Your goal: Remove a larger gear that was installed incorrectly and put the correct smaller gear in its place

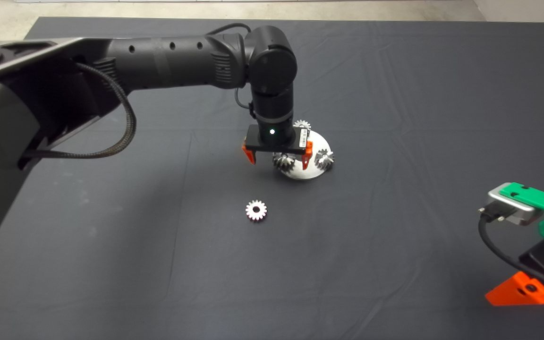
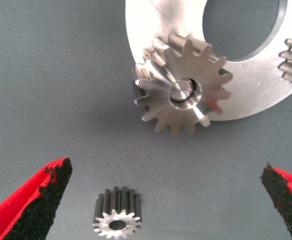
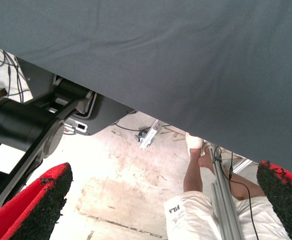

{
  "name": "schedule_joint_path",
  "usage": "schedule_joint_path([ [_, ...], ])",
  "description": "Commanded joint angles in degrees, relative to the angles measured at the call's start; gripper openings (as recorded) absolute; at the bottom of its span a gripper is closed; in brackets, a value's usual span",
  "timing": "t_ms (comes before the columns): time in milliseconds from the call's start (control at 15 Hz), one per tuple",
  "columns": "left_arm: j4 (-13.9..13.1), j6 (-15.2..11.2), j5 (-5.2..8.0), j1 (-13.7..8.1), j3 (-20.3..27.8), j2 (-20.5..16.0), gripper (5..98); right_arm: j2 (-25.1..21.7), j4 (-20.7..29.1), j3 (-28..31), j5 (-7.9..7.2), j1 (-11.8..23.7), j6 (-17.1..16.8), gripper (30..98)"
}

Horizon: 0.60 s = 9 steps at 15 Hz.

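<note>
From above, a dark-matted desk (image 1: 395,264): the left gripper (image 1: 277,158), fingers apart, hangs over the larger gear (image 1: 283,162) on a white disc (image 1: 317,141) mid-desk; the smaller gear (image 1: 256,210) lies apart nearer the front edge. The right gripper (image 1: 520,289), spread, waits at the right edge. The left wrist view cuts off the disc. The right wrist view shows pale floor and perhaps a person's leg (image 3: 194,165).

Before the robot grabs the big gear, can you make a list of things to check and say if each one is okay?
1. Left gripper open: ok, its red fingers are spread wide.
2. Left gripper above the wide silvery long-toothed larger gear: ok, it hovers over it.
3. Larger gear on the round white metal plate: ok, it sits on a pin at the rim.
4. Small silvery short-toothed smaller gear ready: ok, it lies alone on the dark mat.
5. Right gripper out of the way: ok, parked at the mat's edge, open.
</note>
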Motion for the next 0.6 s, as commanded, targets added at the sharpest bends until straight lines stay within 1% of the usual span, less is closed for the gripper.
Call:
schedule_joint_path([
  [0,0.25,3.01,0.25,-0.36,-2.50,0.11,97.8,0.34,1.42,0.21,-5.41,0.43,-0.03,97.7],
  [133,0.25,4.01,0.08,-0.36,-2.59,0.20,97.9,0.43,1.42,0.21,-5.41,0.08,-0.03,97.7],
  [200,0.25,4.72,-0.27,-0.36,-2.59,0.20,97.8,0.43,1.42,0.21,-5.41,0.05,-0.03,97.7],
  [267,0.25,5.77,-1.16,-0.36,-2.59,0.20,97.8,0.43,1.42,0.21,-5.41,-0.09,-0.03,97.7],
  [400,0.33,7.47,-1.96,-0.36,-2.59,0.20,97.9,0.34,1.42,0.21,-5.41,-0.45,0.06,97.7],
  [533,0.25,8.68,-4.49,-0.28,-2.33,0.20,97.8,0.34,1.42,0.21,-5.41,-0.53,0.14,97.7],
])
